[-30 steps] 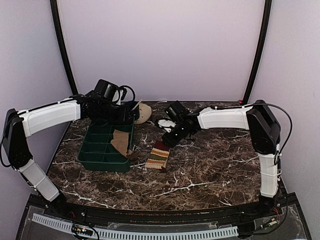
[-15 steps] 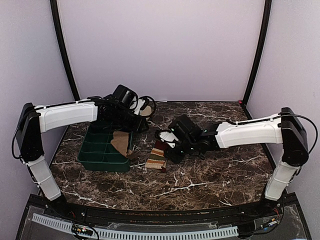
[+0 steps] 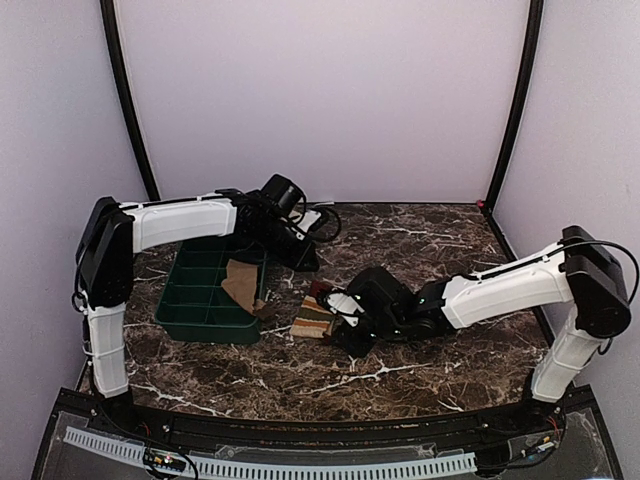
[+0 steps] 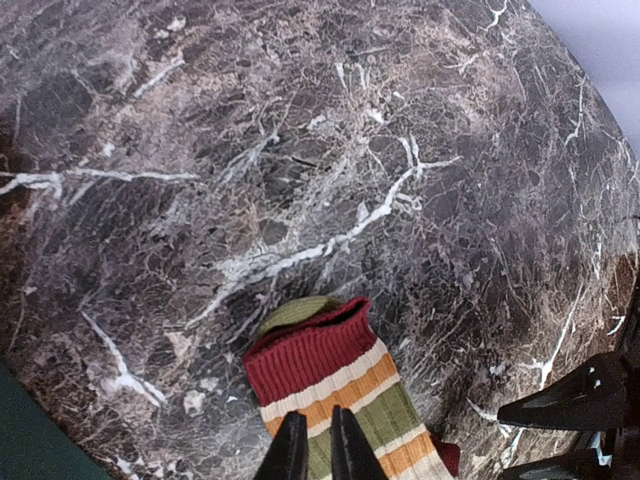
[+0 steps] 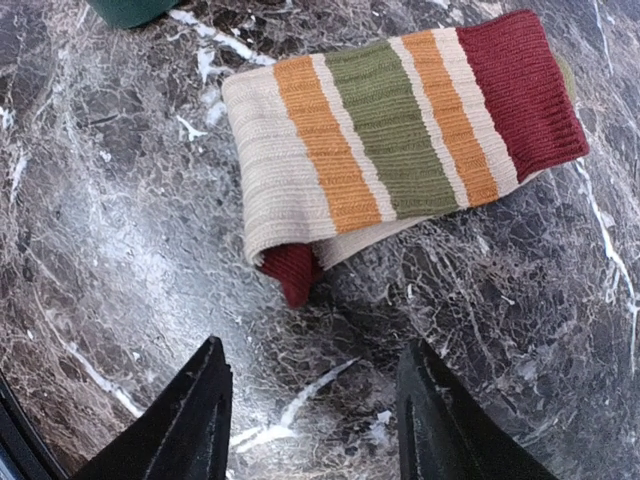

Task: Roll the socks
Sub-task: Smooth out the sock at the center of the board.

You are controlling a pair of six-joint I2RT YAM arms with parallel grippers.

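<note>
Right pincer [image 5: 313,352] spread wide — striped sock [image 5: 400,130] lies folded just ahead.

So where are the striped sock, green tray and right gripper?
striped sock [image 5: 395,125], right wrist view, olive band.
green tray [image 3: 205,331], top view, near wall.
right gripper [image 5: 315,355], right wrist view, between fingertips.

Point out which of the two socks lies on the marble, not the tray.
The folded striped cloth sock, banded cream, orange, olive and dark red. The flat tan sock lies across the green plastic tray.
</note>
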